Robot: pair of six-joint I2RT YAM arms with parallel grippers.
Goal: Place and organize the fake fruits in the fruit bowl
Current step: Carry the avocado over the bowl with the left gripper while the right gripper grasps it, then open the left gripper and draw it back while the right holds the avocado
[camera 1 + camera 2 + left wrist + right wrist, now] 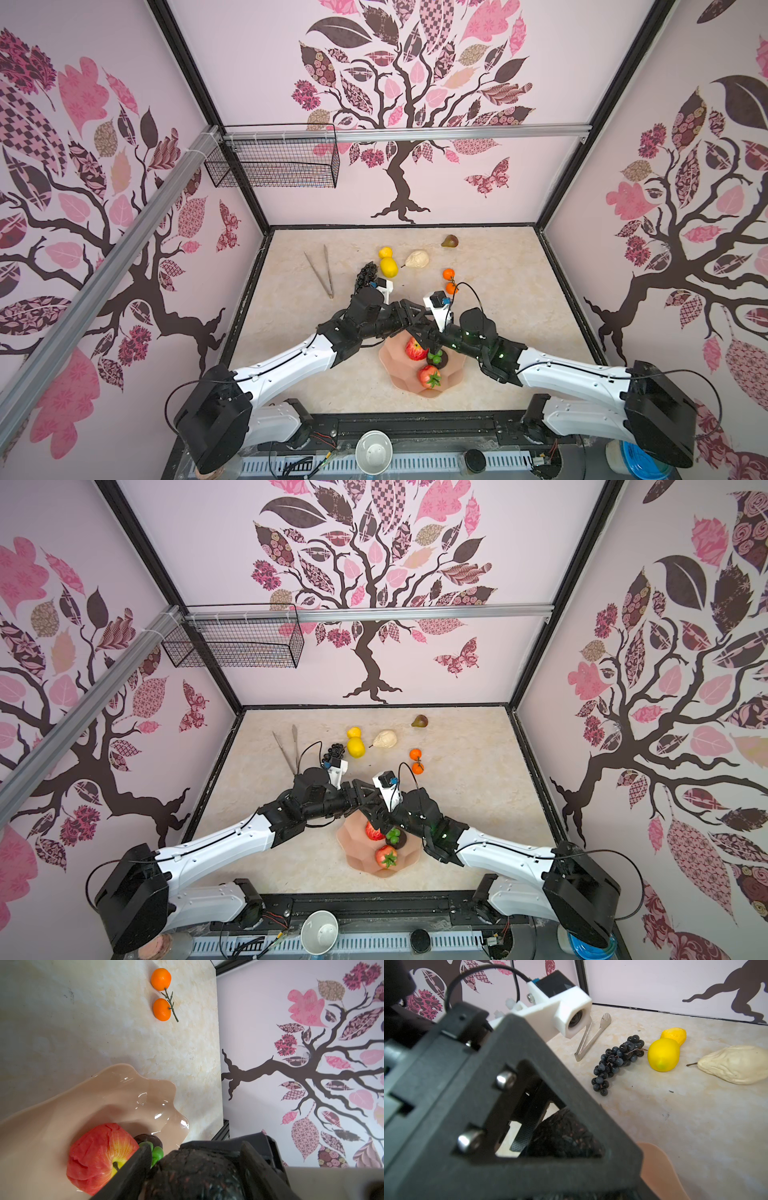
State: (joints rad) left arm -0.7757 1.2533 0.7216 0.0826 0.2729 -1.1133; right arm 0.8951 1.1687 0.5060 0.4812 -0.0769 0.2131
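Note:
Both arms meet above the far edge of the peach-pink fruit bowl (390,365) (124,1095). A dark bumpy avocado (193,1174) (562,1136) hangs there between the fingers of my left gripper (196,1152) (419,328). My right gripper (436,338) reaches it from the opposite end, its jaws hidden in the right wrist view. My right gripper presses on the avocado. A red apple (415,349), a mangosteen (437,358) and a red fruit with green leaves (429,376) lie in the bowl. On the table lie grapes (616,1061), a lemon (663,1054) and a cream pear (735,1066).
A small yellow pear (385,252) and a dark pear (449,240) lie farther back, two oranges (161,978) (162,1009) to the right. Thin tongs (320,270) lie at the back left. A white cup (374,452) stands on the front rail. A wire basket (274,162) hangs on the wall.

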